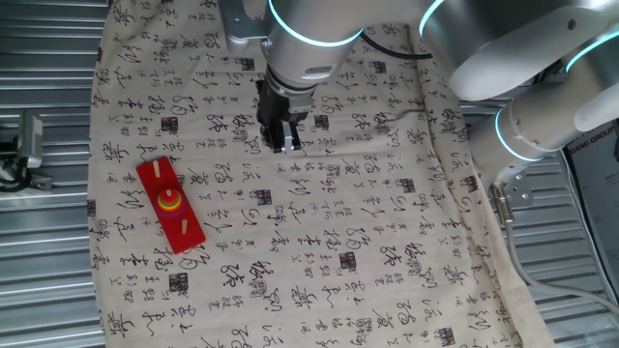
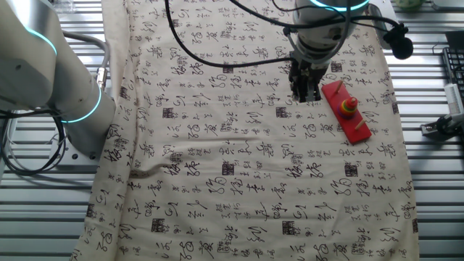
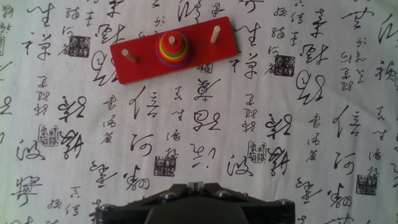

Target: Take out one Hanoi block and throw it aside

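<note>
Red Hanoi block point(image 3: 174, 38) tops stack, well apart from fingers point(image 1: 281, 134).

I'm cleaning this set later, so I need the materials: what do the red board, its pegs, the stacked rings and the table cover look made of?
The red board looks like painted wood, with a flat, even matte red face. The pegs look like bare pale wood. The stacked rings seem to be painted wood or plastic, in glossy colored bands with the small red Hanoi block on top. The table cover is printed cloth; it wrinkles.
</note>
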Controlling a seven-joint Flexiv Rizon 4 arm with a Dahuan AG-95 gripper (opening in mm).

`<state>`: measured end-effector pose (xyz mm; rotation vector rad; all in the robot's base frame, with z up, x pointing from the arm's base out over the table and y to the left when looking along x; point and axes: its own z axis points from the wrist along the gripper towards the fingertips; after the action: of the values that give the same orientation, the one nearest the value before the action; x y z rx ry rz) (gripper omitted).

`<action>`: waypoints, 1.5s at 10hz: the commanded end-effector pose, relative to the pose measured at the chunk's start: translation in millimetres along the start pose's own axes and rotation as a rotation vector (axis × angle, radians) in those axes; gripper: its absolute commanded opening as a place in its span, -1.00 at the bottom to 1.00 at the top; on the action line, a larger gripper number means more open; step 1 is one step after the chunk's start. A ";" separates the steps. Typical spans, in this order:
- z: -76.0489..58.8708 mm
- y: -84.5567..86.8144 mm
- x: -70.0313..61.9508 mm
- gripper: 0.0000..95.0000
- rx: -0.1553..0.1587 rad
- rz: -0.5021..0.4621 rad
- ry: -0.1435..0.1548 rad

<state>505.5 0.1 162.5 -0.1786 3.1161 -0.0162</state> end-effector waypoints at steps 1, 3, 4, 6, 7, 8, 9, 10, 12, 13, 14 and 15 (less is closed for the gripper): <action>0.8 0.2 -6.9 -1.00 -0.004 -0.003 0.002; 2.4 0.7 -13.7 -1.00 -0.004 -0.007 0.006; 4.8 0.9 -15.8 -1.00 -0.005 -0.011 0.000; 7.5 1.4 -19.3 -1.00 -0.010 -0.014 -0.004; 7.4 2.9 -22.1 -1.00 -0.010 -0.015 -0.002; 7.6 4.3 -24.2 -1.00 -0.010 -0.015 -0.001; 8.5 6.7 -27.6 -1.00 -0.010 -0.013 0.000; 9.8 8.5 -29.4 -1.00 -0.006 -0.017 0.000; 11.9 10.5 -31.2 -1.00 -0.005 -0.025 -0.004; 13.1 11.5 -32.6 -1.00 -0.007 -0.027 -0.006; 14.3 12.0 -34.7 -1.00 -0.007 -0.030 -0.007; 14.7 12.2 -35.7 -1.00 -0.007 -0.032 -0.009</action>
<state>540.9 16.9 148.7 -0.2288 3.1000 -0.0066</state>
